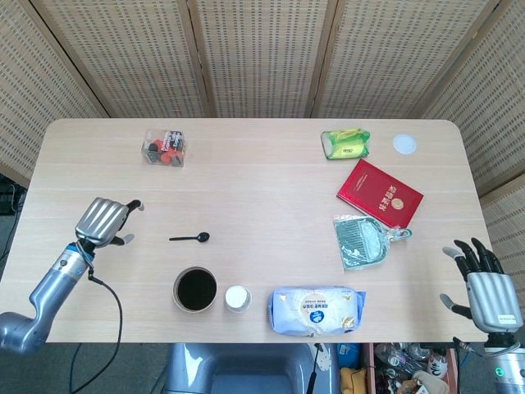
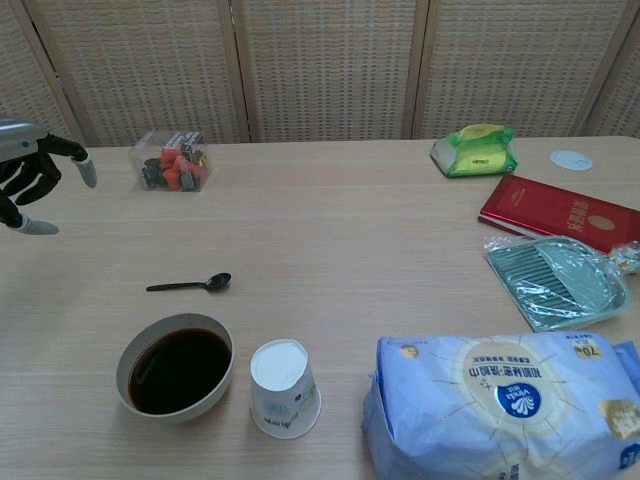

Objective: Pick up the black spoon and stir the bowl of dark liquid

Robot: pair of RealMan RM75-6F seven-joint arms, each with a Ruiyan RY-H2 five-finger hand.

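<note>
Head view: left hand [image 1: 104, 222] hovers empty, fingers loosely spread, left of the black spoon [image 1: 190, 238].
Spoon: flat on the tabletop [image 1: 262, 180], handle toward the hand, just beyond the bowl of dark liquid [image 1: 195, 289].
Right hand [image 1: 490, 294]: open, idle off the near right corner.
Risk: thin handle may slide away under fingertips; the paper cup [image 2: 283, 387] beside the bowl could be toppled during stirring.

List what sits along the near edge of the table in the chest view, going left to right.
Bowl of dark liquid → white paper cup → blue-and-white bag.
</note>
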